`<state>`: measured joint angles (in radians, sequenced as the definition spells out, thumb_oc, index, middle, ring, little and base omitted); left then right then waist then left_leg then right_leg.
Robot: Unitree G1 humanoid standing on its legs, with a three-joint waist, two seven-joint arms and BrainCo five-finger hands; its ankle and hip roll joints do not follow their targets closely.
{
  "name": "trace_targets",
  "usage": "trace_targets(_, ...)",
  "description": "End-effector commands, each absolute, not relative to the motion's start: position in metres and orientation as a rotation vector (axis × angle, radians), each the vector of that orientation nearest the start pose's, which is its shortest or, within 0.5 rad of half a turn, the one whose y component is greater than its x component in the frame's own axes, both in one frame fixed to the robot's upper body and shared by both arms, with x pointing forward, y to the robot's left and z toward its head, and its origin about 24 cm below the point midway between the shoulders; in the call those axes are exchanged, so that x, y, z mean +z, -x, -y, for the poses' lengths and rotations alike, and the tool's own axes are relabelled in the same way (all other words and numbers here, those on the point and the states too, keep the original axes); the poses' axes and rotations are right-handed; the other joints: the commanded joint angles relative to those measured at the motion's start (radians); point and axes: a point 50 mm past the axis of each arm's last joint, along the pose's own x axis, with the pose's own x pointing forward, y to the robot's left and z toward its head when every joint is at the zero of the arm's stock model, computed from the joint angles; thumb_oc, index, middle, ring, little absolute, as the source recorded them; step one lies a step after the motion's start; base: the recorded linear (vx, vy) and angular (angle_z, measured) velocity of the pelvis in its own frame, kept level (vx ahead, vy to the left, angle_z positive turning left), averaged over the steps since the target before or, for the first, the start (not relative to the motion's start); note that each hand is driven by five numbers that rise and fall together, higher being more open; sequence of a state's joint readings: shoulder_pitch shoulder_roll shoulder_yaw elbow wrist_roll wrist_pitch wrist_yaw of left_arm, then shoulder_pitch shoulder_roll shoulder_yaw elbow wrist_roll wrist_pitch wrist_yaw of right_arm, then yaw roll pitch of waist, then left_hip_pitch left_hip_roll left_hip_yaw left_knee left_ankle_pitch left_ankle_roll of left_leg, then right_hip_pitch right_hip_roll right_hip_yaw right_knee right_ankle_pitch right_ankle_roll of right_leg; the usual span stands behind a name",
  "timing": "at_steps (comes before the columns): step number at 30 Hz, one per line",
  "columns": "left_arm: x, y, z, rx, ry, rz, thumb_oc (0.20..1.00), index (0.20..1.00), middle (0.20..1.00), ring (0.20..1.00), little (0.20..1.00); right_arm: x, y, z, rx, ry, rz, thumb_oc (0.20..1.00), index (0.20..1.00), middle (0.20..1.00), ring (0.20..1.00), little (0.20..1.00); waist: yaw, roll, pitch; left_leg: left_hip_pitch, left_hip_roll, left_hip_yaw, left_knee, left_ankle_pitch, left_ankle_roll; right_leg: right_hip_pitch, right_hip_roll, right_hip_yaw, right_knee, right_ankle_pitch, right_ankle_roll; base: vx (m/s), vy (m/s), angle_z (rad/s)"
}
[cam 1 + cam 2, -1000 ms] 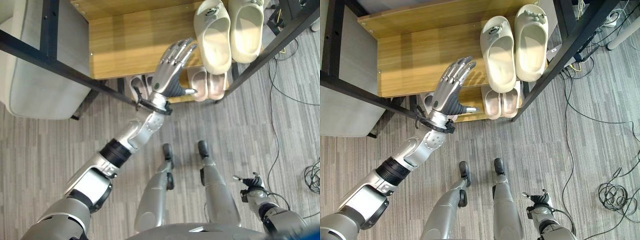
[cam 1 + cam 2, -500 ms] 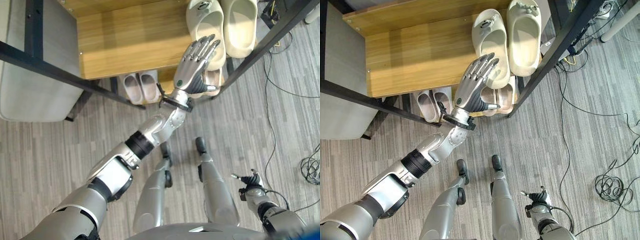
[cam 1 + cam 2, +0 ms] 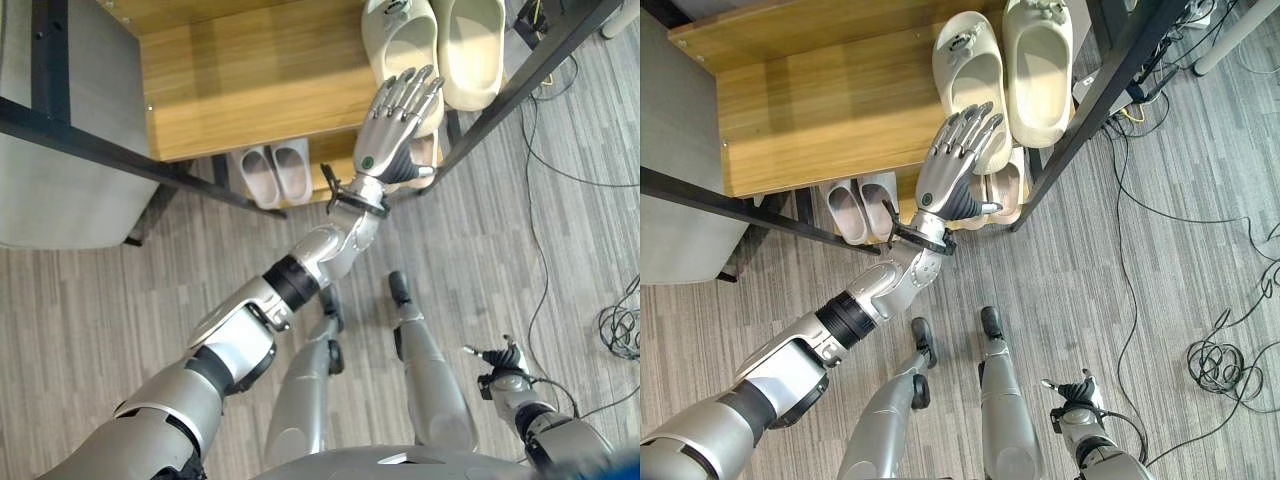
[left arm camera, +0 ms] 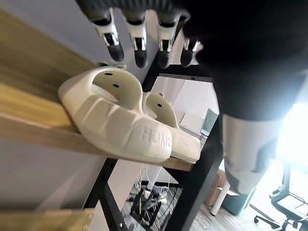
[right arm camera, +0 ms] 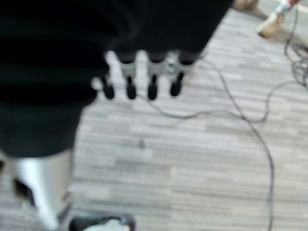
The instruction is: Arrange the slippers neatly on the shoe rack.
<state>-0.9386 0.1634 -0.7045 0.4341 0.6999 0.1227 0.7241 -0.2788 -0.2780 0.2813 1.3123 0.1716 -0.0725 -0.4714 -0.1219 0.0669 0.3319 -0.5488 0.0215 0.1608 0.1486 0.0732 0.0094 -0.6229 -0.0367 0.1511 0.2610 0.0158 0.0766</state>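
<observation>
Left hand (image 3: 952,165) spread wide over the shoe rack (image 3: 810,110) — fingertips at the cream slippers (image 3: 1005,70), which sit at one o'clock on the top shelf. Right hand (image 3: 503,372) hangs at five o'clock, fingers loose, empty.

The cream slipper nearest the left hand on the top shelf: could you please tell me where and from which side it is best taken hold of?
Probably by the heel end of the cream slipper, coming from the shelf's front edge, where the open left hand hovers. The heel points toward the robot and overhangs the wooden shelf, and its thick side wall gives fingers and thumb purchase. Its partner slipper lies close on the right, so a side approach looks cramped.
</observation>
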Motion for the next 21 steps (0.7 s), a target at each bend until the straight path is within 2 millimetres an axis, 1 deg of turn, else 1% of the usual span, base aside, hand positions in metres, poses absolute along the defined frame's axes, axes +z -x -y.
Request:
trace_targets(1, 0.237, -0.332, 0.011, 0.272, -0.980, 1.160, 1.000, 1.000, 1.000, 1.000, 1.000, -0.110, -0.181, 0.281, -0.508, 0.626, -0.871, 1.000, 1.000, 1.000, 1.000, 1.000, -0.023, 0.035, -0.045, -0.094, 0.012, -0.051, 0.090, -0.092, -0.025, -0.086, -0.019, -0.068, 0.051, -0.020, 0.020, 0.03, -0.009, -0.02)
trace_targets(6, 0.245, -0.334, 0.008, 0.348, -0.995, 1.181, 1.000, 1.000, 1.000, 1.000, 1.000, -0.110, -0.181, 0.281, -0.507, 0.652, -0.863, 1.000, 1.000, 1.000, 1.000, 1.000, -0.026, 0.035, -0.051, -0.107, 0.015, -0.053, 0.090, -0.085, -0.025, -0.094, -0.019, -0.066, 0.047, -0.012, 0.019, 0.01, -0.002, 0.00)
trace_targets(7, 0.247, -0.335, 0.007, 0.367, -0.997, 1.186, 1.000, 1.000, 1.000, 1.000, 1.000, -0.110, -0.181, 0.282, -0.508, 0.660, -0.863, 1.000, 1.000, 1.000, 1.000, 1.000, -0.027, 0.035, -0.053, -0.106, 0.016, -0.053, 0.094, -0.093, -0.025, -0.094, -0.018, -0.066, 0.051, -0.020, 0.019, 0.00, 0.000, 0.00)
trace_targets(10, 0.251, -0.335, 0.007, 0.405, -0.996, 1.195, 1.000, 1.000, 1.000, 1.000, 1.000, -0.110, -0.180, 0.280, -0.508, 0.669, -0.860, 1.000, 1.000, 1.000, 1.000, 1.000, -0.031, 0.034, -0.056, -0.113, 0.018, -0.052, 0.097, -0.094, -0.025, -0.102, -0.018, -0.066, 0.053, -0.018, 0.019, 0.00, 0.000, 0.00)
trace_targets(11, 0.252, -0.335, 0.007, 0.414, -1.004, 1.199, 1.000, 1.000, 1.000, 1.000, 1.000, -0.110, -0.180, 0.280, -0.507, 0.670, -0.859, 1.000, 1.000, 1.000, 1.000, 1.000, -0.033, 0.034, -0.058, -0.117, 0.018, -0.052, 0.091, -0.084, -0.025, -0.109, -0.018, -0.067, 0.047, -0.008, 0.019, 0.00, 0.000, 0.00)
trace_targets(13, 0.251, -0.335, 0.008, 0.416, -1.008, 1.203, 1.000, 1.000, 1.000, 1.000, 1.000, -0.110, -0.181, 0.279, -0.509, 0.669, -0.856, 1.000, 1.000, 1.000, 1.000, 1.000, -0.034, 0.035, -0.059, -0.120, 0.019, -0.053, 0.097, -0.094, -0.025, -0.110, -0.018, -0.068, 0.055, -0.017, 0.019, 0.00, 0.000, 0.00)
trace_targets(15, 0.250, -0.336, 0.008, 0.415, -1.009, 1.199, 1.000, 1.000, 1.000, 1.000, 1.000, -0.110, -0.182, 0.278, -0.515, 0.658, -0.851, 1.000, 1.000, 1.000, 1.000, 1.000, -0.035, 0.035, -0.059, -0.126, 0.019, -0.052, 0.097, -0.092, -0.025, -0.116, -0.018, -0.068, 0.055, -0.015, 0.019, 0.00, 0.000, 0.00)
trace_targets(16, 0.249, -0.336, 0.008, 0.414, -1.010, 1.195, 1.000, 1.000, 1.000, 1.000, 1.000, -0.110, -0.184, 0.277, -0.516, 0.657, -0.847, 1.000, 1.000, 1.000, 1.000, 1.000, -0.035, 0.034, -0.058, -0.132, 0.018, -0.051, 0.093, -0.082, -0.025, -0.122, -0.018, -0.069, 0.050, -0.004, 0.018, 0.00, 0.000, 0.00)
trace_targets(17, 0.249, -0.336, 0.008, 0.413, -1.009, 1.194, 1.000, 1.000, 1.000, 1.000, 1.000, -0.110, -0.183, 0.277, -0.516, 0.657, -0.848, 1.000, 1.000, 1.000, 1.000, 1.000, -0.034, 0.034, -0.057, -0.129, 0.019, -0.052, 0.098, -0.092, -0.025, -0.120, -0.018, -0.069, 0.055, -0.014, 0.019, 0.00, 0.000, 0.00)
trace_targets(18, 0.249, -0.336, 0.008, 0.413, -1.011, 1.197, 1.000, 1.000, 1.000, 1.000, 1.000, -0.109, -0.185, 0.277, -0.516, 0.656, -0.844, 1.000, 1.000, 1.000, 1.000, 1.000, -0.034, 0.034, -0.057, -0.136, 0.019, -0.052, 0.096, -0.083, -0.025, -0.125, -0.017, -0.069, 0.053, -0.006, 0.018, 0.00, 0.000, 0.00)
trace_targets(19, 0.247, -0.336, 0.009, 0.405, -1.012, 1.193, 1.000, 1.000, 1.000, 1.000, 1.000, -0.109, -0.187, 0.276, -0.518, 0.652, -0.839, 1.000, 1.000, 1.000, 1.000, 1.000, -0.034, 0.033, -0.055, -0.136, 0.021, -0.054, 0.099, -0.090, -0.025, -0.126, -0.017, -0.070, 0.057, -0.012, 0.019, -0.02, -0.032, 0.00)
trace_targets(20, 0.246, -0.336, 0.009, 0.401, -1.013, 1.193, 1.000, 1.000, 1.000, 1.000, 1.000, -0.108, -0.188, 0.275, -0.519, 0.648, -0.835, 1.000, 1.000, 1.000, 1.000, 1.000, -0.034, 0.033, -0.055, -0.142, 0.020, -0.054, 0.096, -0.080, -0.024, -0.132, -0.017, -0.070, 0.053, -0.002, 0.018, 0.00, 0.000, 0.00)
trace_targets(21, 0.245, -0.336, 0.009, 0.400, -1.014, 1.191, 1.000, 1.000, 1.000, 1.000, 1.000, -0.108, -0.189, 0.274, -0.520, 0.647, -0.832, 1.000, 1.000, 1.000, 1.000, 1.000, -0.034, 0.033, -0.053, -0.145, 0.020, -0.056, 0.101, -0.081, -0.024, -0.135, -0.017, -0.070, 0.057, -0.004, 0.017, 0.00, 0.000, 0.00)
